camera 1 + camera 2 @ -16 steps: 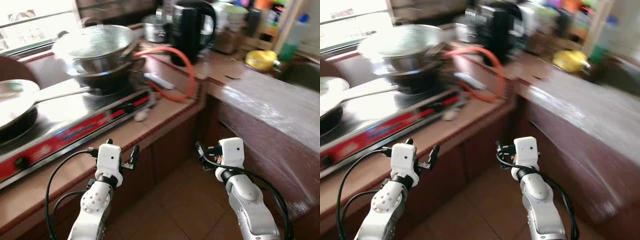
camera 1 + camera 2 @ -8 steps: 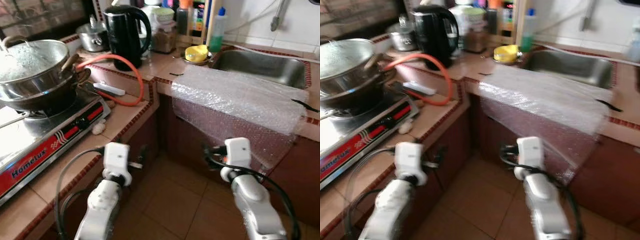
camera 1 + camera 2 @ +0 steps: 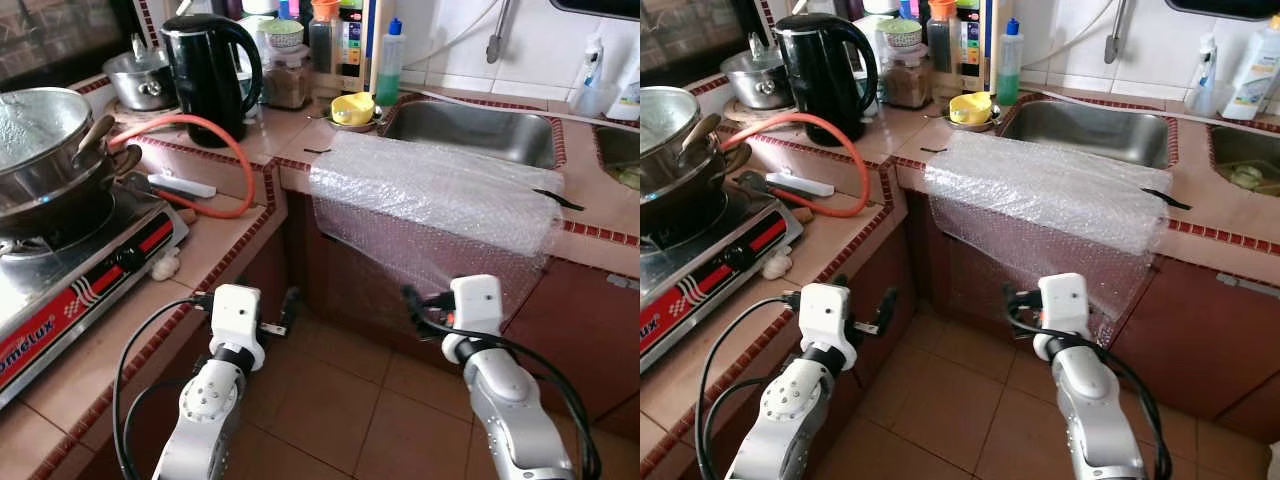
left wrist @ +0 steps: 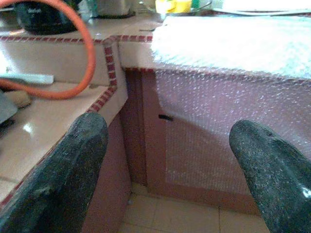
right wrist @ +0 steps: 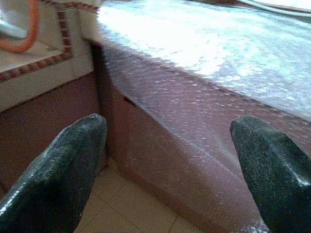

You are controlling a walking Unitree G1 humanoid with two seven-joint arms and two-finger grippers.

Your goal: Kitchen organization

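Your clear bubble-wrap sheet (image 3: 1040, 195) drapes over the tiled tabletop (image 3: 1210, 215) edge beside the steel sink (image 3: 1095, 130), long axis running sideways, straight ahead of both empty, spread-fingered grippers, the right gripper (image 5: 167, 160) nearer than the left gripper (image 4: 167, 160).

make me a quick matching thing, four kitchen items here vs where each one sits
Items:
1. black kettle
2. bubble wrap
3. yellow bowl
4. stacked pans

Places:
A. on the red and silver stove
B. draped over the counter edge in front of the sink
C. on the counter just left of the sink
D. at the back of the counter, beside the orange hose

Pairs: 1-D, 2-B, 3-C, 4-A
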